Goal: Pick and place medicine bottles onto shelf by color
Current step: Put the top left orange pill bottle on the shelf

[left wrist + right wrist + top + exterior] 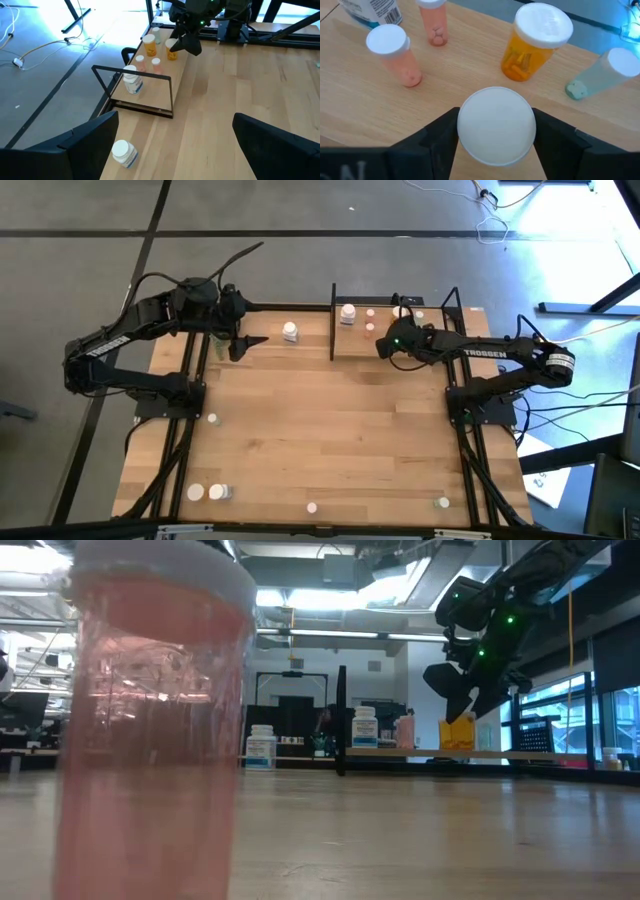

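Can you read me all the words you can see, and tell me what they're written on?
"TROSSEN" – white letters along the right arm, seen from above.
White bottle on the shelf: blue label, print too small to read.
White bottle on the table beside the shelf: label too blurred to read.
Letters at the right wrist picture's edge: cut off, unreadable.

Wooden table (330,450) with scattered bottles (205,492)

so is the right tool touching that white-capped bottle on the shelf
Not yet: the right wrist view shows the right tool with both fingers still open around the bottle, below its white cap.
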Controlling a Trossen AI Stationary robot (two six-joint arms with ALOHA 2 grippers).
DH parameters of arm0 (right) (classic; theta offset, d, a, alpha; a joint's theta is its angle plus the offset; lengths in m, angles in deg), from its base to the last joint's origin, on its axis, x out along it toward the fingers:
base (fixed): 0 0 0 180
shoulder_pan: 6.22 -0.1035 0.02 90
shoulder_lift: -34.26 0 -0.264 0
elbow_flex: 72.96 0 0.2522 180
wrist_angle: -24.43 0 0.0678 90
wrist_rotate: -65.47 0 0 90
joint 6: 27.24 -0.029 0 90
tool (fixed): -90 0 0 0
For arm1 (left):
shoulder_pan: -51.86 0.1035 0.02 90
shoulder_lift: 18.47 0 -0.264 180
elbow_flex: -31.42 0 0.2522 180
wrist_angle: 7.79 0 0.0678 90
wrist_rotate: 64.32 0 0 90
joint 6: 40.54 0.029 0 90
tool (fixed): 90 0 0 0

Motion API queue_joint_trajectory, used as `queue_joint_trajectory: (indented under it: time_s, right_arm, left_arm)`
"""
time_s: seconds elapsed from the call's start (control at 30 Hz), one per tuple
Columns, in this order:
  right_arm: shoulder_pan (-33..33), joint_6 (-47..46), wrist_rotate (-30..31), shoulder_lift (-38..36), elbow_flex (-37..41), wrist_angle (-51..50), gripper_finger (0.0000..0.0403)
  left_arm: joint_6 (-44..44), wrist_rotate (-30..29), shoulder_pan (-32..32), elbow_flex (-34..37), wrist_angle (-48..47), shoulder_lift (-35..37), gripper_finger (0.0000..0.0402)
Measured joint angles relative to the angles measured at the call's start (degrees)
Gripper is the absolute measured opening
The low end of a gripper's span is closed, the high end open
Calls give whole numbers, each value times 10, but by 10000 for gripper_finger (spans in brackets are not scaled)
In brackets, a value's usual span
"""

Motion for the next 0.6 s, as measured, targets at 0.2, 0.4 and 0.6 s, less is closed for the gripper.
queue_joint_trajectory:
  time_s: [0.2, 0.4, 0.6]
  right_arm:
    - [0, 25, 2, 0, 0, 0, 222]
    - [8, 17, 2, 0, 0, 0, 252]
    - [12, 2, 2, 0, 0, 6, 273]
  left_arm:
    - [0, 0, 0, 0, 0, 0, 387]
    - [0, 0, 0, 0, 0, 0, 387]
    - [0, -6, 0, 0, 0, 0, 387]
